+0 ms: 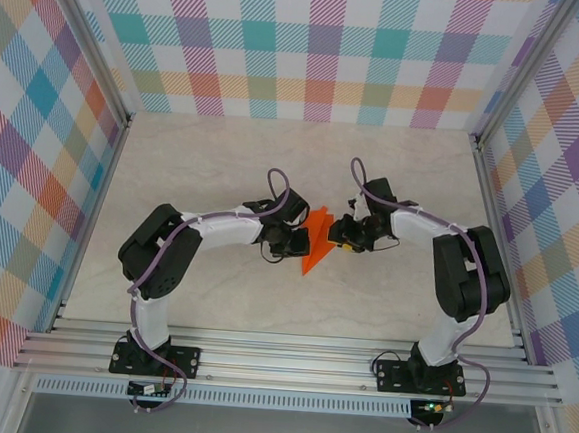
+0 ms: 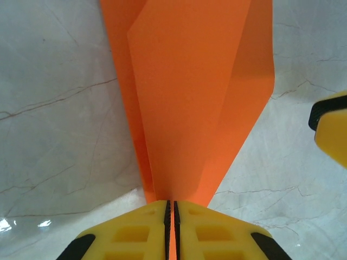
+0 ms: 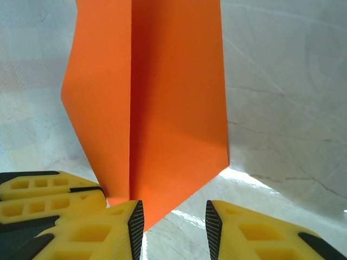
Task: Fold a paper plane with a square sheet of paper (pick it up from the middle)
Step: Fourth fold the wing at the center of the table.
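The bright orange paper plane (image 1: 318, 241) hangs between the two arms above the middle of the table, a folded dart with its sharp tip pointing toward the near edge. My left gripper (image 1: 296, 240) is shut on its centre ridge. In the left wrist view the yellow jaws (image 2: 171, 203) pinch the thin fold, and the wings (image 2: 190, 81) fan out ahead. My right gripper (image 1: 341, 235) stands open just right of the plane. In the right wrist view the plane (image 3: 162, 97) hangs in front of the open gripper (image 3: 174, 216), its lower corner beside the left pad (image 3: 136, 219).
The pale marble tabletop (image 1: 273, 165) lies below the plane. Aluminium rails (image 1: 288, 362) run along the near edge. Plaid walls (image 1: 313, 48) close in the back and both sides. A yellow finger of the right gripper (image 2: 331, 130) shows at the right edge of the left wrist view.
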You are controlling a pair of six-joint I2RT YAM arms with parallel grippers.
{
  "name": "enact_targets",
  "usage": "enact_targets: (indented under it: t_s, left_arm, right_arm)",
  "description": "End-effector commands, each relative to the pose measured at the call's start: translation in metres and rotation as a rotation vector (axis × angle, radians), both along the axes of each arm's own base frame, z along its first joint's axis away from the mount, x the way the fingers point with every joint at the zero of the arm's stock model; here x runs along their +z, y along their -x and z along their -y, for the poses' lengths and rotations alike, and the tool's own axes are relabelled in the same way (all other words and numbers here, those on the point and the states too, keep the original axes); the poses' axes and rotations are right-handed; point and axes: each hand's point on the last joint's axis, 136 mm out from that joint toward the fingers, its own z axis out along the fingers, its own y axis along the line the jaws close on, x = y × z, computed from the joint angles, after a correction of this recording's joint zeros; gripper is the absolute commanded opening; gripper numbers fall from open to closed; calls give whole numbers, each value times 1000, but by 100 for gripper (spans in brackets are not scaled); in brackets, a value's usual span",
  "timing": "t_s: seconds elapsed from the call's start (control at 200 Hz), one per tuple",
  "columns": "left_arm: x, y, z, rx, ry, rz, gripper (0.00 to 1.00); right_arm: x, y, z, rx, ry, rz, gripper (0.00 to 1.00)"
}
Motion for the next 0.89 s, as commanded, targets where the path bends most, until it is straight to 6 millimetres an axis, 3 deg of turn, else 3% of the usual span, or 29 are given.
enact_targets:
  t_s: [0.0, 0.115, 0.27, 0.455, 0.89]
  left_arm:
    - [8, -11, 1, 12, 4, 17, 13]
    - [8, -13, 1, 15, -2, 24, 14]
    - [0, -11, 2, 13, -10, 1, 13]
    - [-16, -7, 0, 8, -29, -33, 13]
    - [-36, 2, -8, 3, -67, -76, 13]
  right_arm:
    - [10, 0, 2, -21, -25, 29, 38]
    - [14, 3, -3, -10, -66, 37, 40]
    - [26, -5, -21, 13, -173, 40, 27]
    - [33, -18, -43, 48, -251, 25, 19]
    - [-4, -33, -55, 46, -235, -56, 16]
